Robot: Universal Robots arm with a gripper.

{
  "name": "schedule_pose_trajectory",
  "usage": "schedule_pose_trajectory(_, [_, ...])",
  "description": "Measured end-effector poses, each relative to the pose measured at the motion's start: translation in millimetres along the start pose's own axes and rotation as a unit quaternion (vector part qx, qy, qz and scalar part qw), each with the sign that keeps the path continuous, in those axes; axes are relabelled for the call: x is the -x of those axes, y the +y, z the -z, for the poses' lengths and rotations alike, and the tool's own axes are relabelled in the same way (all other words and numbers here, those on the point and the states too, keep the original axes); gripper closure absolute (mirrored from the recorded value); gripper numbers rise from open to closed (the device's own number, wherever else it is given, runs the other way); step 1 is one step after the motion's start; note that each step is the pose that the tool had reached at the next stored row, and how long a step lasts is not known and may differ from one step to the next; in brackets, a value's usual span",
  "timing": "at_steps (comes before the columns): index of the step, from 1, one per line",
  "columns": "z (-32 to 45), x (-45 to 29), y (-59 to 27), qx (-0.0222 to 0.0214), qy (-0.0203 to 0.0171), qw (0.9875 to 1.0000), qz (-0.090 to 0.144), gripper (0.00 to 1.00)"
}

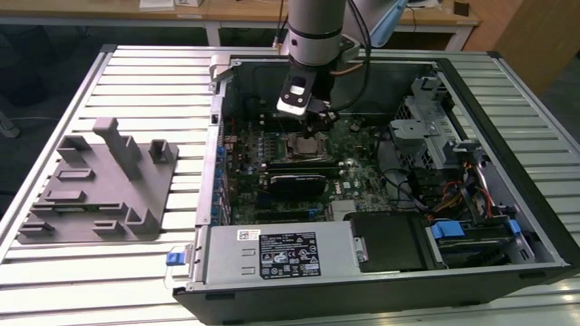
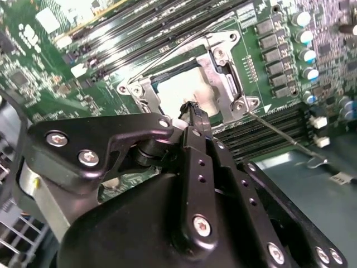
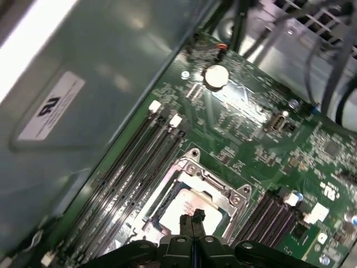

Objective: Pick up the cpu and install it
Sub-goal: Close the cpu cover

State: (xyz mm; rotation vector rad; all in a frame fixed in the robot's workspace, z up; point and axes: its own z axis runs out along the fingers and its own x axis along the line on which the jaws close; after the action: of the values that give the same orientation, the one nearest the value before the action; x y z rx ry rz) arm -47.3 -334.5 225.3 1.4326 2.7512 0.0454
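One open computer case (image 1: pixel 363 299) surrounds the socket frame (image 1: pixel 303 144), and the green motherboard (image 3: pixel 240 111) spreads out around that frame on every side. Directly above the frame hangs the gripper (image 3: pixel 192 216), its two black fingers pressed together with nothing between them. Inside the frame lies the cpu (image 3: pixel 181 202), silver top up, and in both wrist views it looks flat and square to the frame's edges. The fingertips sit over the cpu's middle; whether they touch it I cannot tell. A thin metal lever (image 2: pixel 279 137) slants away from one corner of the frame, so the chip seems unclamped. I judge the step in hand to be seating. Done well, any push goes straight down on the middle of the lid, lightly, with no sideways drag, and the chip's rim sits level inside the frame all round
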Motion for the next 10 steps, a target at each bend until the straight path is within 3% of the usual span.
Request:
schedule_pose_trajectory(5, [-0.2, 0.0, 0.0, 0.001, 0.002, 0.999, 0.046, 0.89])
schedule_pose_trajectory(10, [-0.5, 0.0, 0.0, 0.0019, 0.004, 0.9959, 0.091, 0.89])
